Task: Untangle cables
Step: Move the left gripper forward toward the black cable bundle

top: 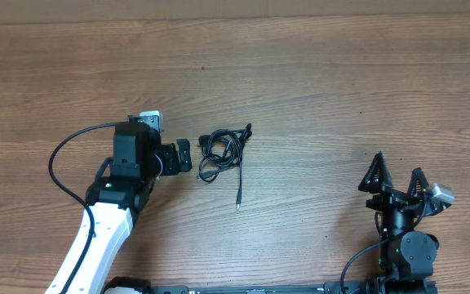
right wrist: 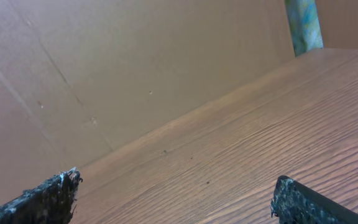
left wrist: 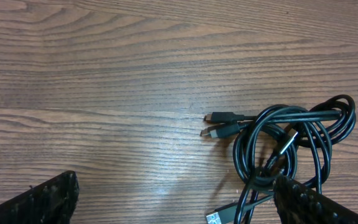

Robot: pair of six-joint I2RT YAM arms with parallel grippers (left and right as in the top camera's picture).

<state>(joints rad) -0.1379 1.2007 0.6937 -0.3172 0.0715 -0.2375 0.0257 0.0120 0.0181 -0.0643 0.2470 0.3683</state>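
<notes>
The cables [top: 228, 145] lie in a tangled black coil at the table's middle, and one loose end trails toward the front to a silver tip [top: 238, 204]. My left gripper [top: 190, 155] is open just left of the coil, pointing at it. In the left wrist view the coil [left wrist: 291, 114] fills the right side, with two small plugs [left wrist: 219, 117] sticking out to the left and a flat silver plug [left wrist: 215, 216] at the bottom. The right finger [left wrist: 316, 205] overlaps the coil's lower edge and the left finger [left wrist: 42, 202] is over bare wood. My right gripper [top: 396, 178] stands open at the front right, far from the cables.
The wooden table [top: 341, 82] spreads around the coil. The right wrist view shows wood [right wrist: 278, 124] and a brown cardboard wall [right wrist: 104, 62] between my right gripper's [right wrist: 176, 193] fingertips. The left arm's thick black wire [top: 59, 159] loops out at the left.
</notes>
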